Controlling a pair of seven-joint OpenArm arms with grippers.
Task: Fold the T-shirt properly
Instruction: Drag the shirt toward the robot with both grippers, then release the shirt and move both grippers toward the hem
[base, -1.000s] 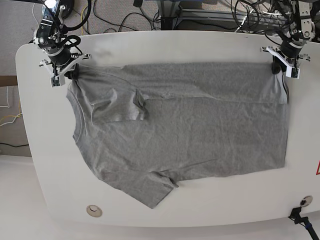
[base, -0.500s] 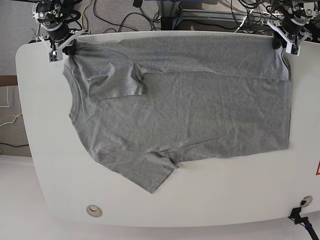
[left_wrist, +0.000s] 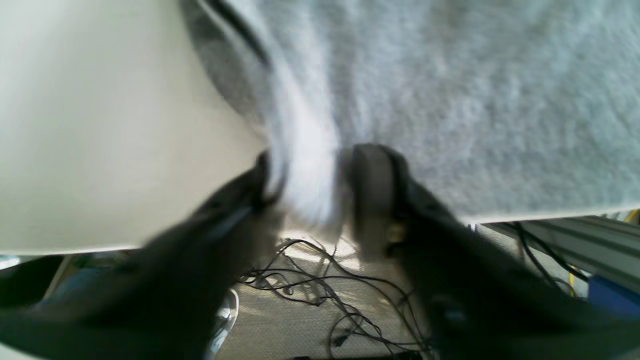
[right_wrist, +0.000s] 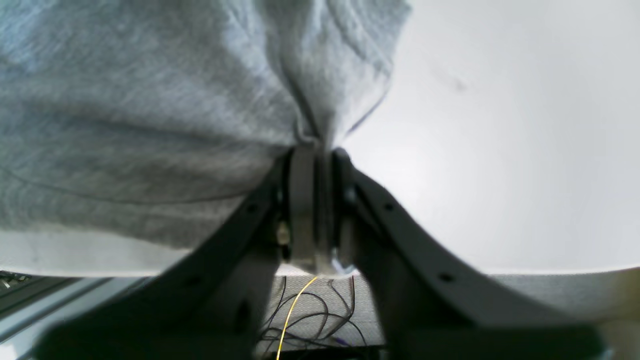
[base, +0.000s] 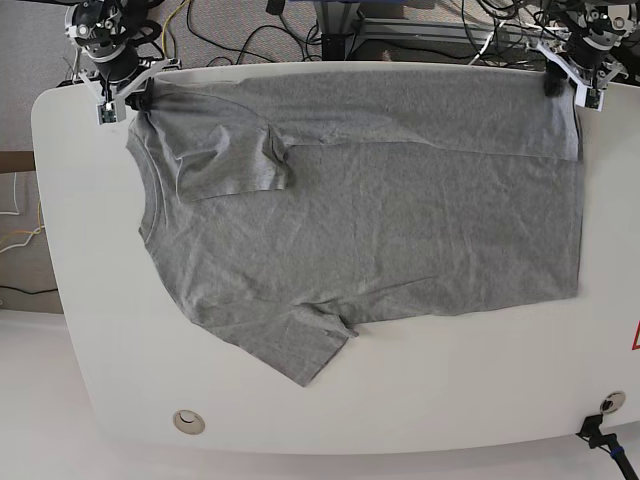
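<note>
The heather-grey T-shirt (base: 380, 230) lies spread flat on the white table (base: 450, 400), plain side up, collar at the left, hem at the right. One sleeve is folded onto the chest, the other points to the near edge. My right gripper (base: 137, 97) is shut tight on the far shoulder corner at the table's back edge, seen close in the right wrist view (right_wrist: 312, 155). My left gripper (base: 556, 84) grips the far hem corner; in the blurred left wrist view (left_wrist: 315, 180) bunched cloth (left_wrist: 450, 100) fills the gap between the fingers.
Cables (base: 250, 30) and a metal frame lie on the floor behind the table's back edge. A round grommet hole (base: 187, 421) sits near the front left edge. A black clamp (base: 600, 430) is at the front right corner.
Since a second ago both grippers have pulled the shirt's far edge back to the table's rear edge, stretching the cloth flat. In the last half second almost nothing has moved.
</note>
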